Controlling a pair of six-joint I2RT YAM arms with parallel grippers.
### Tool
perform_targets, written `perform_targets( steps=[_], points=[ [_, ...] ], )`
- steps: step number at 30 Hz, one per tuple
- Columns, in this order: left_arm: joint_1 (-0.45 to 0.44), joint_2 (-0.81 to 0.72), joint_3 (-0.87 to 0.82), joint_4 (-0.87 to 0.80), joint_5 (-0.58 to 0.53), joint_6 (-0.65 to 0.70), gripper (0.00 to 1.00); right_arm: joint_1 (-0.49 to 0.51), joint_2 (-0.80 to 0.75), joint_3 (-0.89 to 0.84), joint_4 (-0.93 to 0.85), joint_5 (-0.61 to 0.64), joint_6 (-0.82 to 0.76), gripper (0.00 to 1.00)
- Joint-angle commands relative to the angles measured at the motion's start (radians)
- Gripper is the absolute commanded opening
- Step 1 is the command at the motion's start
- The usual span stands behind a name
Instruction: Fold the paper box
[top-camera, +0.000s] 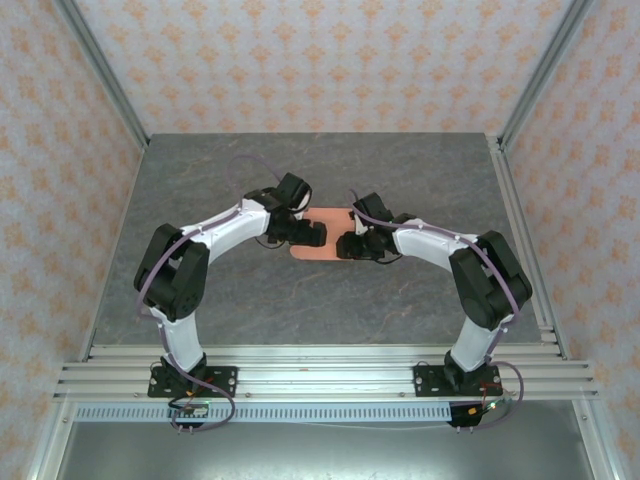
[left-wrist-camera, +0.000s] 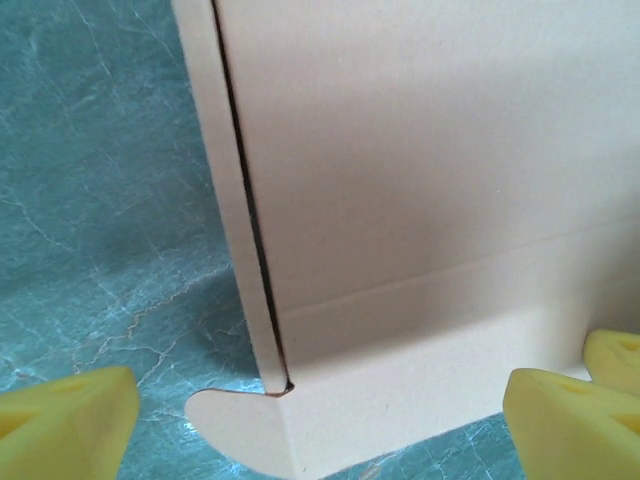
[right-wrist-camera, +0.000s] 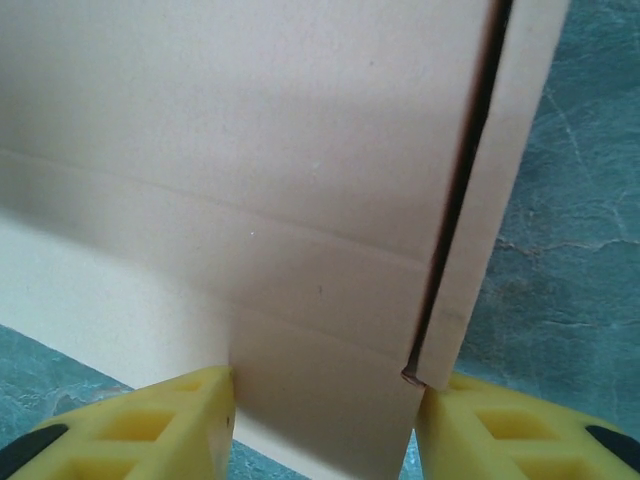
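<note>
Nearest us at the left wrist, our left claw (left-wrist-camera: 320, 428) stands wide open, with yellow fingertips (left-wrist-camera: 65, 425) at seven and five o'clock. The paper box (left-wrist-camera: 420, 200), a flat sheet on the grey counter (left-wrist-camera: 90, 200), runs from between them toward twelve, its rounded tab clear of the seven o'clock fingertip. Our right claw (right-wrist-camera: 325, 428) is part open over a flap of the sheet, which runs on past the left fingertip. From above, the salmon sheet lies mid-counter, with the left claw at its nine o'clock end and the right at three.
</note>
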Motion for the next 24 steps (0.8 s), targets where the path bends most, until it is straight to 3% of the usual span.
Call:
perform_targets(
  steps=[1,10,15,17,24],
  points=[
    [-0.002,-0.006,-0.002,-0.045,-0.031,0.023,0.94,0.006,-0.016,0.010,-0.042,0.064,-0.004,0.49],
    [-0.002,0.027,0.044,-0.048,-0.017,0.042,0.92,0.006,-0.022,0.039,-0.068,0.083,-0.020,0.51],
    [-0.002,0.101,0.116,-0.065,-0.012,0.046,0.85,0.006,-0.035,0.054,-0.091,0.092,-0.025,0.53],
    [0.000,0.119,0.127,-0.063,-0.015,0.045,0.77,0.007,-0.043,0.055,-0.096,0.102,-0.027,0.53],
    [0.003,0.130,0.129,-0.060,-0.023,0.036,0.74,0.006,-0.028,0.068,-0.098,0.116,-0.032,0.55]
  ],
)
